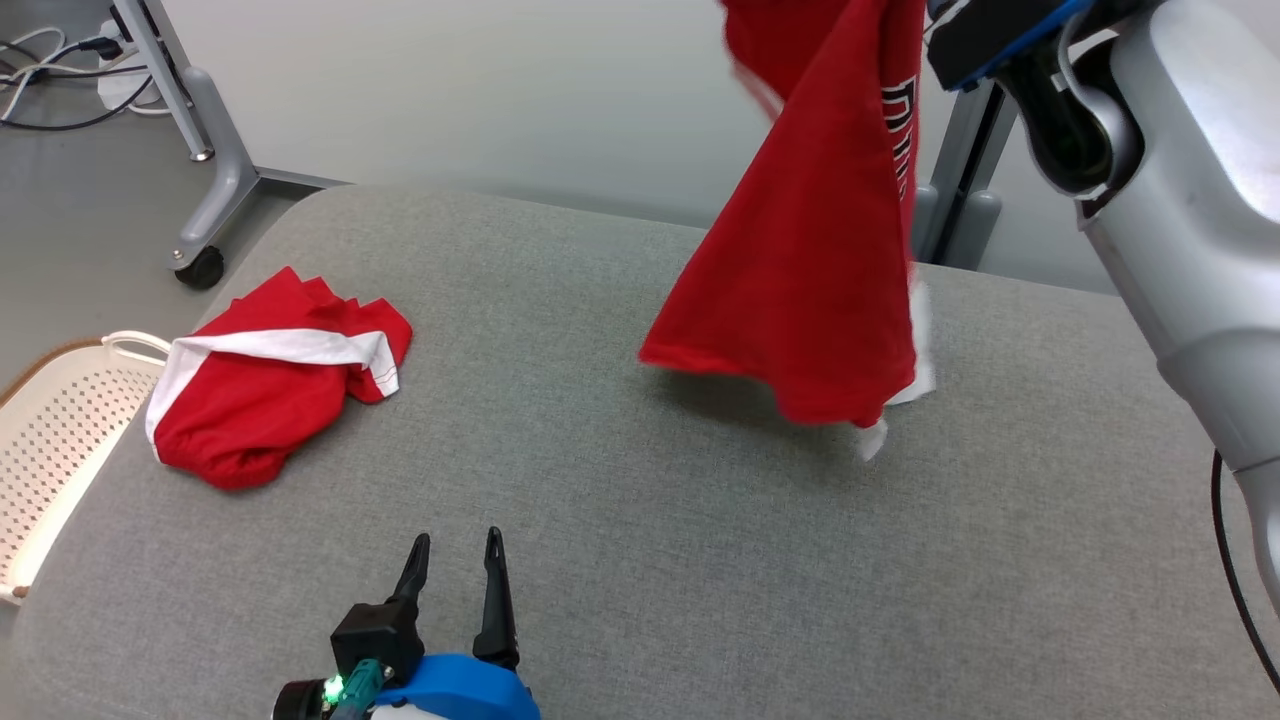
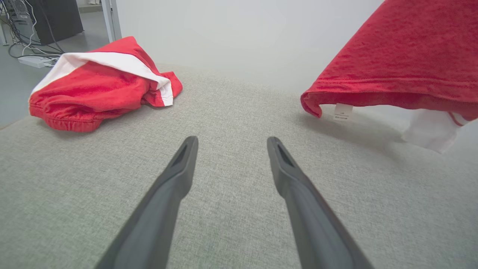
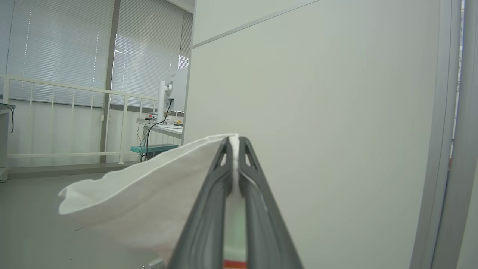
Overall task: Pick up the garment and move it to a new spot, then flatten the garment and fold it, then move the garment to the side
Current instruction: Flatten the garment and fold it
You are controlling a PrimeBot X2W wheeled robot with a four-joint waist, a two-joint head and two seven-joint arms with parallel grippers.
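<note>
Suspension of the red jersey garment with white trim and dark lettering from the right gripper, seen from three cameras. The right gripper's two fingers are pressed together on a white fold of the cloth, high at the far right of the padded grey woven table. The garment's long axis therefore runs nearly vertical, from the pinch down to its red hem. In the left wrist view that hem hangs just above the table with a shadow beneath it. Whether the lowest white corner brushes the surface cannot be told.

The left gripper rests low over the near edge of the table, fingers spread wide and holding nothing. The free hem lies ahead of it and to its right, well apart, so the left arm is the nearer one to the lower edge, a likely partner for spreading the cloth flat.

A second, crumpled red and white garment lies on the table's left part, beside a white perforated basket.
</note>
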